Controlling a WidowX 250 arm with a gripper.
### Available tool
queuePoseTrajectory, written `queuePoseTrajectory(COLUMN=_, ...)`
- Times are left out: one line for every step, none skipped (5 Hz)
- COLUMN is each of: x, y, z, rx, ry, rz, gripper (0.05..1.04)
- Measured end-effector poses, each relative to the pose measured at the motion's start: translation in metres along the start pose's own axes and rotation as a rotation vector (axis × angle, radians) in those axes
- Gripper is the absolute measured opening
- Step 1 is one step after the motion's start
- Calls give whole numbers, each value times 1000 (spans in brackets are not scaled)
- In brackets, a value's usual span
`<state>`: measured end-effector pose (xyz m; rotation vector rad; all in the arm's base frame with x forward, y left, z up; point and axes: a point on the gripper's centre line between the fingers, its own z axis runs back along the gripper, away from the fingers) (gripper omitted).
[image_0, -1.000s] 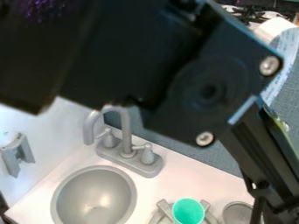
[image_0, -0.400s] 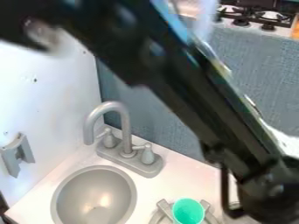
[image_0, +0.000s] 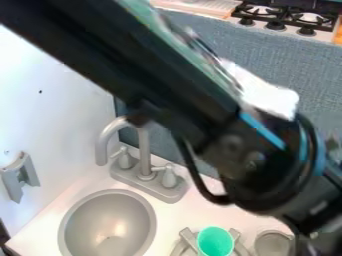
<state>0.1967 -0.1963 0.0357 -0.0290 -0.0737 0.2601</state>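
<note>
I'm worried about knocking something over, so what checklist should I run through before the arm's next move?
1. Open-topped turquoise cup upright: ok.
2. Curved grey plastic faucet standing on its base: ok.
3. Jointed black robot arm clear of the faucet: cannot tell; they overlap in view.
4. Thin black cable tucked against the arm: not ok, it loops out.
5. Right side of the pale flat counter visible: not ok, the arm hides part.
</note>
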Motion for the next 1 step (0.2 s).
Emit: queuePoseTrajectory(x=3, y=12, z=11, rx=33, ry=-33, rz=-2, gripper=1008)
